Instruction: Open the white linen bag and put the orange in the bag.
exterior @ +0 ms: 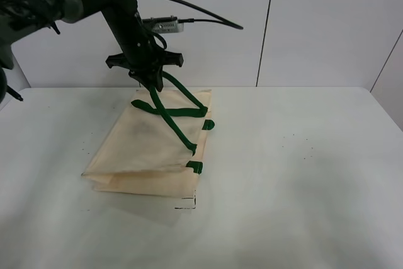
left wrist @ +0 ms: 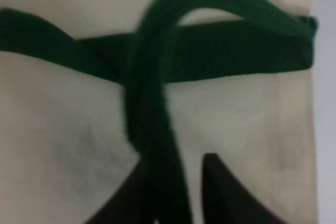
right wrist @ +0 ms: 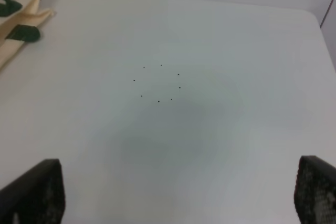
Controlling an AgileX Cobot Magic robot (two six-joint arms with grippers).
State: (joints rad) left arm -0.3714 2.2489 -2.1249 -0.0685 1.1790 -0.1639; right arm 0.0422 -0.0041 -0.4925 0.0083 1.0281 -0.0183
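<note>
**High view.** The bag [exterior: 148, 146] lies flat on the bench [exterior: 302, 174]. The edge of the bag that carries the green tabs [exterior: 196, 167] faces the open part of the bench. The left hand [exterior: 149, 80] hangs above the bag's far end, closed on a strap [exterior: 173, 124]. This strap rises taut from the bag to the fingers. A second strap [exterior: 182, 112] lies flat on the cloth, and the raised strap crosses over it.

**Left wrist view.** The picture is soft. The raised strap [left wrist: 152, 129] passes between two dark fingers [left wrist: 223, 192], which are drawn in narrowly about it. Farther from the fingers it arches over the second strap [left wrist: 236, 56], which rests on the bag's cream cloth [left wrist: 63, 145].

**Right wrist view.** The right hand [right wrist: 173, 192] is spread wide, with one finger [right wrist: 34, 192] at each lower corner of the picture. It holds nothing, and only bare bench [right wrist: 236, 40] shows between the fingers. A corner of the bag [right wrist: 23, 11] with one tab [right wrist: 23, 34] shows well apart from the hand. A small ring of dark specks [right wrist: 157, 82] marks the bench between the bag and the hand.
</note>
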